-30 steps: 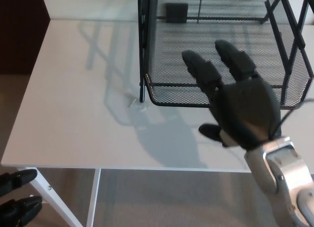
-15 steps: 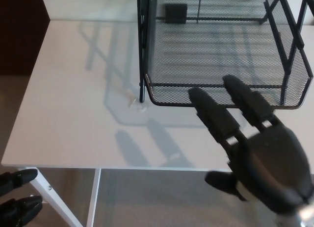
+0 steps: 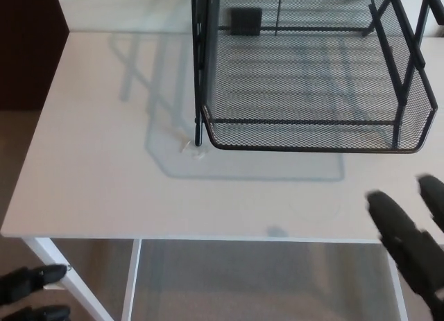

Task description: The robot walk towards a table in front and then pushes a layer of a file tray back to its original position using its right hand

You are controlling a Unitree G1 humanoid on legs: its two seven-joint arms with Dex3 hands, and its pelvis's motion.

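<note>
A black wire-mesh file tray [image 3: 305,71] stands at the back right of the white table [image 3: 104,168], its lowest layer [image 3: 312,135] reaching toward the table's front. My right hand [image 3: 409,241] shows at the lower right corner, below and clear of the tray's front rim, with its fingers spread apart and nothing in them. Only the fingertips of my left hand [image 3: 31,293] show at the lower left, below the table edge beside the table leg.
A white table leg [image 3: 66,283] slants down at the lower left, and a crossbar [image 3: 132,279] runs under the table. Grey floor lies below the front edge. A dark brown panel [image 3: 28,50] stands at the far left.
My right hand has pulled back from the tray's front rim, down and to the right toward the picture's corner. The tray's shadow on the table is now uncovered. The view has shifted slightly.
</note>
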